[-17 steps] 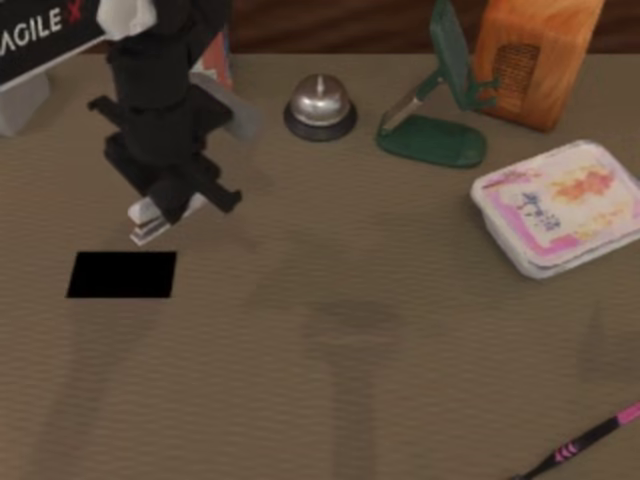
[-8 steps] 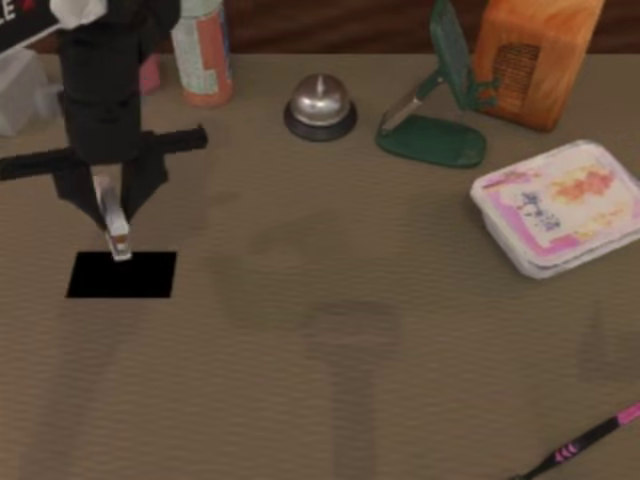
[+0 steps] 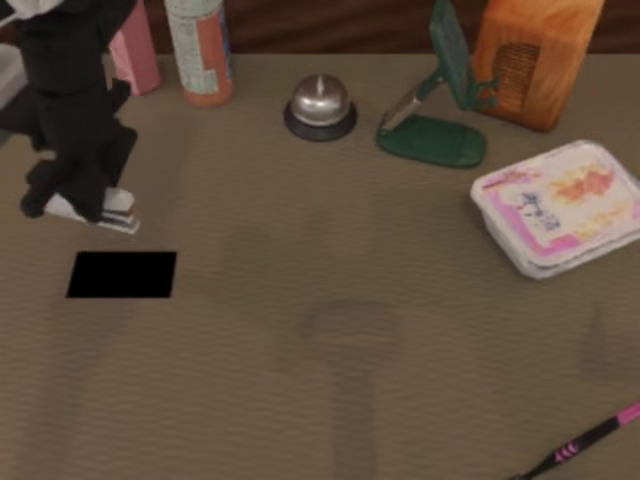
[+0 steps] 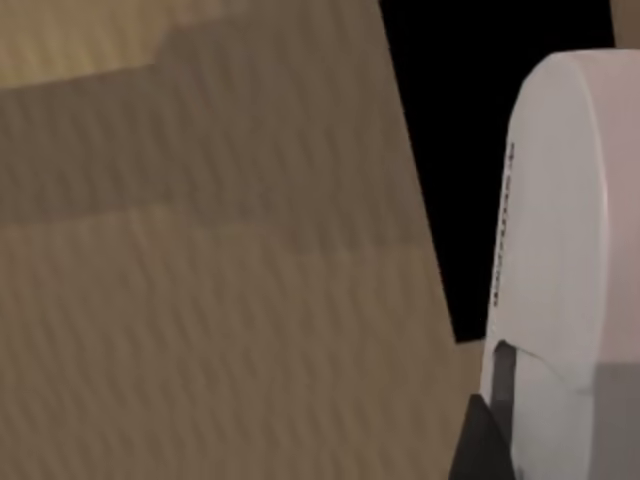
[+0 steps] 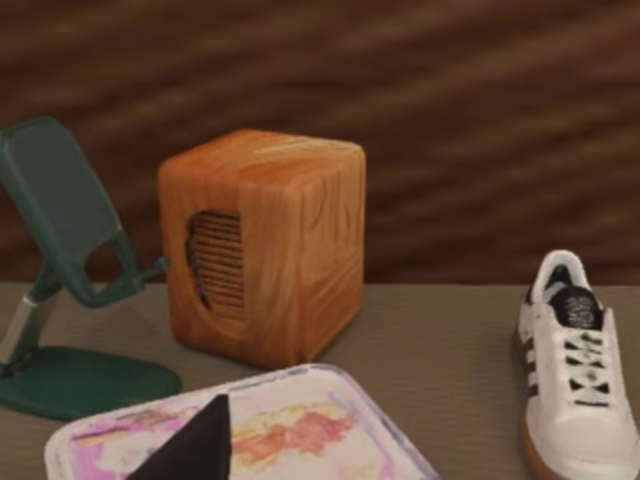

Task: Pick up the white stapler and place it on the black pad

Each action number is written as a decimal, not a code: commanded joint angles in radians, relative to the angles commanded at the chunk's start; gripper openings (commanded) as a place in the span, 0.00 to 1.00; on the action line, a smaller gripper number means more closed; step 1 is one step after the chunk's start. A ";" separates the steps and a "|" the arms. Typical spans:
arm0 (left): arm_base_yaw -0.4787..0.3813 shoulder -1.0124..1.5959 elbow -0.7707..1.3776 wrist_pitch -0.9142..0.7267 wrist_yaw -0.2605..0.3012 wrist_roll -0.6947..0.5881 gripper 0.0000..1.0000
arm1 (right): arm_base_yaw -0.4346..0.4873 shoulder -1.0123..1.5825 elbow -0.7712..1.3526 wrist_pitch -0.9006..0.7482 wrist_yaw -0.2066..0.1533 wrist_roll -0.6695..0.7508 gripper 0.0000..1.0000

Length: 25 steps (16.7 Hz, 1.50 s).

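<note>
The white stapler (image 3: 100,211) hangs in my left gripper (image 3: 82,200), which is shut on it near the table's left edge. It lies roughly crosswise, just behind the black pad (image 3: 121,274), and seems raised above the table. The pad is a flat rectangle on the table with nothing on it. In the left wrist view the stapler's rounded white body (image 4: 570,240) fills one side, with the black pad (image 4: 470,120) beyond it and one dark fingertip (image 4: 482,445) against the stapler. My right arm is out of the top view; only a dark wedge of my right gripper (image 5: 205,445) shows.
At the back stand a can (image 3: 200,50), a pink box (image 3: 135,55), a silver bell (image 3: 320,105), a green hinged stand (image 3: 435,115) and a wooden box (image 3: 535,55). A pink-printed tray (image 3: 560,205) sits at right, a pen (image 3: 585,440) at front right, and a white shoe (image 5: 580,370).
My left arm has swung left and turned. The stapler went from pointing at the pad's back edge to lying crosswise, a little behind the pad.
</note>
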<state>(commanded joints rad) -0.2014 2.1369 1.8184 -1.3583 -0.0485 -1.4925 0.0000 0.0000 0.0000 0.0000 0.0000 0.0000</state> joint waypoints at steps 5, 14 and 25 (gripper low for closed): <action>0.027 -0.030 0.001 0.058 0.043 -0.230 0.00 | 0.000 0.000 0.000 0.000 0.000 0.000 1.00; 0.028 -0.022 -0.030 0.102 0.046 -0.245 0.00 | 0.000 0.000 0.000 0.000 0.000 0.000 1.00; 0.043 0.048 -0.276 0.423 0.048 -0.233 0.00 | 0.000 0.000 0.000 0.000 0.000 0.000 1.00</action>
<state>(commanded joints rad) -0.1585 2.1851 1.5425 -0.9352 -0.0008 -1.7260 0.0000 0.0000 0.0000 0.0000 0.0000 0.0000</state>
